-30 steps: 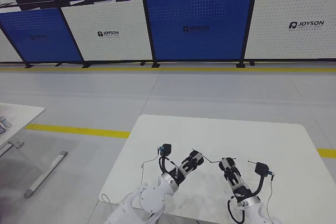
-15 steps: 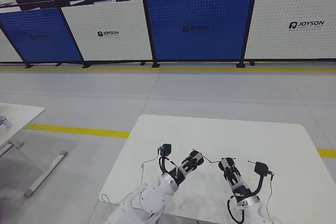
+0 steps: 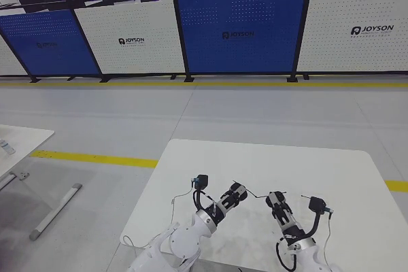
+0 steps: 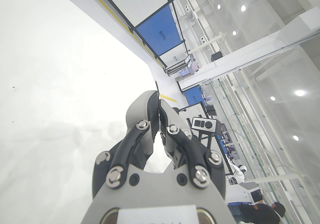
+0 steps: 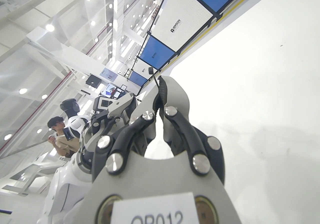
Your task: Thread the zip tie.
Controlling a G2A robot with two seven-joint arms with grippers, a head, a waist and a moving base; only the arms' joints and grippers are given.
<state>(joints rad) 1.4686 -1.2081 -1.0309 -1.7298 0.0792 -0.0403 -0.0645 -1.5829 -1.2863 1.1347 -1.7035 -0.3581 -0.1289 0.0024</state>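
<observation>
A thin black zip tie (image 3: 256, 196) spans the gap between my two grippers, well above the front of the white table (image 3: 272, 160). My left gripper (image 3: 236, 193) is shut on one end. In the left wrist view the pads of that gripper (image 4: 158, 96) are pressed together, and a short black tip of the tie (image 4: 157, 87) sticks out past them. My right gripper (image 3: 272, 198) is shut on the other end. In the right wrist view its fingers (image 5: 161, 85) pinch the strap, and the tie's square head (image 5: 150, 70) stands just beyond the fingertips.
The table stretches bare ahead of both grippers to its far edge (image 3: 265, 144). A second white table (image 3: 13, 146) stands off to the left across the floor. Blue and white panels (image 3: 238, 34) line the back.
</observation>
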